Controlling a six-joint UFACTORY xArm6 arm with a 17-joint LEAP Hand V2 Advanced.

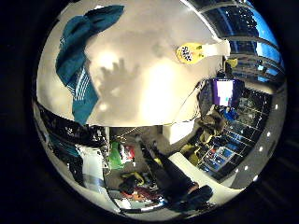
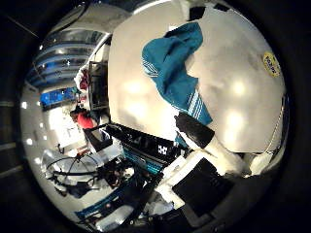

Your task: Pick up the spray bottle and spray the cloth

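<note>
A spray bottle (image 1: 202, 50) with a white body and yellow label stands upright on a white table (image 1: 135, 93), near the table's far edge. It is untouched, nothing around it or on it. A teal cloth (image 1: 77, 70) with white stripes lies crumpled on the same table, well apart from the bottle, w/ one end hanging toward the table's edge.

The robot hand (image 2: 209, 145) sits above the table, over the bare stretch between cloth and bottle. Two white-and-black fingers reach into the thumb-side view, one close to the cloth's striped end, holding nothing. The hand's shadow (image 1: 119, 79) on the table, beside the cloth, shows fingers spread apart and fairly straight, so the hand looks open and empty.

Progress, as a judgement: nothing done yet. Bottle not grasped, not lifted; cloth not sprayed. Left to do: reach the bottle, close round it, raise it, aim nozzle at the cloth, squeeze trigger.

Beyond the table: lab clutter, shelves, a lit screen (image 1: 224, 92) just past the bottle.
</note>
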